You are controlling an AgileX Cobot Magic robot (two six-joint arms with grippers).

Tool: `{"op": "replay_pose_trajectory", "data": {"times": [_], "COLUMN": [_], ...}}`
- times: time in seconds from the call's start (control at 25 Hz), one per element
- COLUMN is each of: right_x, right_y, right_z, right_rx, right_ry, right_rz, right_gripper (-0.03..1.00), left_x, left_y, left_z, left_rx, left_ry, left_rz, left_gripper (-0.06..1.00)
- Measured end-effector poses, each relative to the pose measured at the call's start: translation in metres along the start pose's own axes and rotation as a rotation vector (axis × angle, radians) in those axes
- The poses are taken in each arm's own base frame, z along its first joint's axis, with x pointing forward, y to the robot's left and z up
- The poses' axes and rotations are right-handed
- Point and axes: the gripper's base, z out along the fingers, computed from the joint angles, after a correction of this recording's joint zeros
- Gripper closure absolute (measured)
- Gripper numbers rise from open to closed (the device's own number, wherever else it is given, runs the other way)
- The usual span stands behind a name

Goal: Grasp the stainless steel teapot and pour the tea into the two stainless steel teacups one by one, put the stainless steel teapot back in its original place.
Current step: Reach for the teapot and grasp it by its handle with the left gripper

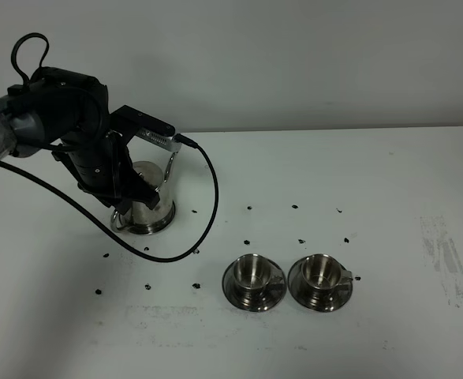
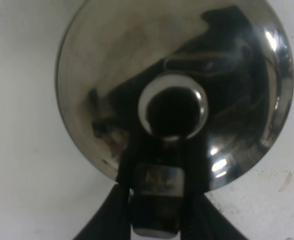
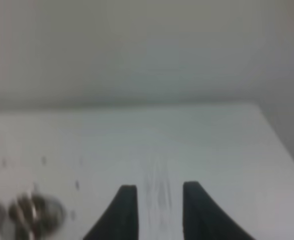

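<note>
The stainless steel teapot (image 1: 154,207) stands at the left of the white table, on a shiny steel rim (image 1: 147,230) that shows under its base. My left gripper (image 1: 135,197) reaches down over it. The left wrist view looks down on the teapot (image 2: 116,60) and its lid knob (image 2: 173,107), with the left gripper (image 2: 159,170) shut on the loop handle (image 2: 157,182). The two stainless steel teacups (image 1: 252,271) (image 1: 320,270) sit on saucers side by side in front. The tea is hidden. My right gripper (image 3: 159,187) hovers with nothing between its close-set fingers, and the blurred cups (image 3: 34,212) lie off to one side.
A black cable (image 1: 211,197) loops from the left arm down onto the table beside the teapot. Small dark specks (image 1: 249,208) dot the tabletop. A scuffed grey patch (image 1: 444,253) marks the right side. The wall runs along the table's far edge.
</note>
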Motion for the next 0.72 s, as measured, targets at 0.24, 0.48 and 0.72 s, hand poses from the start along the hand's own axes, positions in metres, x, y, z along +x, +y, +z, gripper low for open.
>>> {"op": "replay_pose_trajectory", "data": {"times": [0.24, 0.48, 0.72], "right_x": [0.015, 0.015, 0.022], "right_y": [-0.001, -0.001, 0.000], "right_z": [-0.001, -0.001, -0.002], "right_rx": [0.004, 0.004, 0.000], "right_ry": [0.166, 0.164, 0.243], "right_rz": [-0.024, -0.024, -0.025], "right_gripper": [0.74, 0.74, 0.74], "left_x": [0.000, 0.000, 0.001], "left_y": [0.000, 0.000, 0.000], "left_z": [0.000, 0.000, 0.000], "left_rx": [0.000, 0.000, 0.003], "left_ry": [0.000, 0.001, 0.015], "left_rz": [0.000, 0.000, 0.000], "left_gripper": [0.73, 0.73, 0.73]}}
